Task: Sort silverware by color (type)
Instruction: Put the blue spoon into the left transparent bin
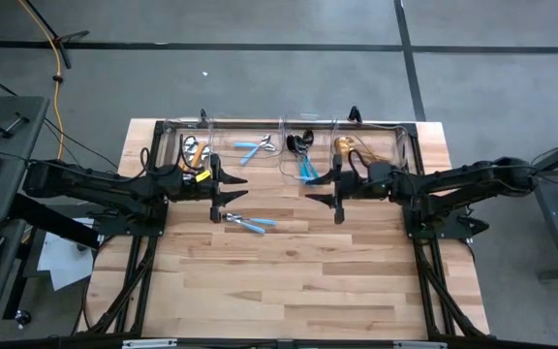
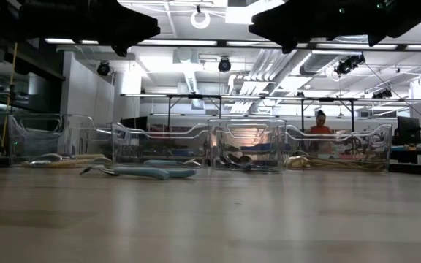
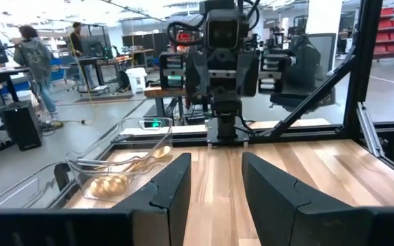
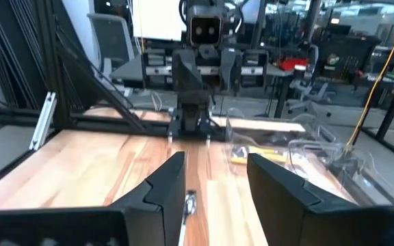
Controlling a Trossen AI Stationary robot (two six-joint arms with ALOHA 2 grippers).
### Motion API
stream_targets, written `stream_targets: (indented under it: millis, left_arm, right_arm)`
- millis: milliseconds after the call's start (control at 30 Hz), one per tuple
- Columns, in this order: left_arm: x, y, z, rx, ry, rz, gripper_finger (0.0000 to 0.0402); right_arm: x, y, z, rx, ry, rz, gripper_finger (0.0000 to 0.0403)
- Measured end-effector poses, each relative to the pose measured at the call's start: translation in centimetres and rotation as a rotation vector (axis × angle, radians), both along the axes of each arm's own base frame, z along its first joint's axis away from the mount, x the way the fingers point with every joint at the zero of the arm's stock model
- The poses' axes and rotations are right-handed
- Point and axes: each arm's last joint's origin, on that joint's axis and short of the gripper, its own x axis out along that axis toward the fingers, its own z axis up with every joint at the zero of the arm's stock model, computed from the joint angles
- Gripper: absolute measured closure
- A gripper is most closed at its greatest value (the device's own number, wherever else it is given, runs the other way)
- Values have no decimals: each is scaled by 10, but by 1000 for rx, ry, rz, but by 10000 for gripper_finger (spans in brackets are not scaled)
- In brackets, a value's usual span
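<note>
Two light-blue-handled pieces (image 1: pixel 253 223) loose on tabletop (image 1: pixel 289 281), just left of centre of high view, lying flat and close together; same pair at left-centre in low view. Rest of silverware already in clear bins (image 1: pixel 289 145) along upper edge of tabletop: orange-handled (image 1: pixel 194 151) upper left, light-blue (image 1: pixel 253 147) next, black with blue handles (image 1: pixel 303 155) at centre, gold (image 1: pixel 349 147) right of centre.

Left pincer (image 1: pixel 223 189) raised just above-left of loose pair, fingers apart, empty. Right pincer (image 1: pixel 335 190) raised right of centre, near the bins, fingers apart, empty.

Probably light, rigid, thin, smooth; likely to slide on wood or twist in a grip. Best taken across mid-handle, fingers straddling narrow width, pressed low to tabletop. Pieces nearly touching, so risk of nudging or lifting both.
</note>
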Motion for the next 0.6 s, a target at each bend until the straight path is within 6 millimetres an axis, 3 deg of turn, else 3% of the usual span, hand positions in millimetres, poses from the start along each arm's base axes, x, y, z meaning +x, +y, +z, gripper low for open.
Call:
stream_targets:
  millis: [600]
  left_arm:
    - [0,0,1,-6,-6,3,280]
  right_arm:
    - [0,0,-1,23,5,0,261]
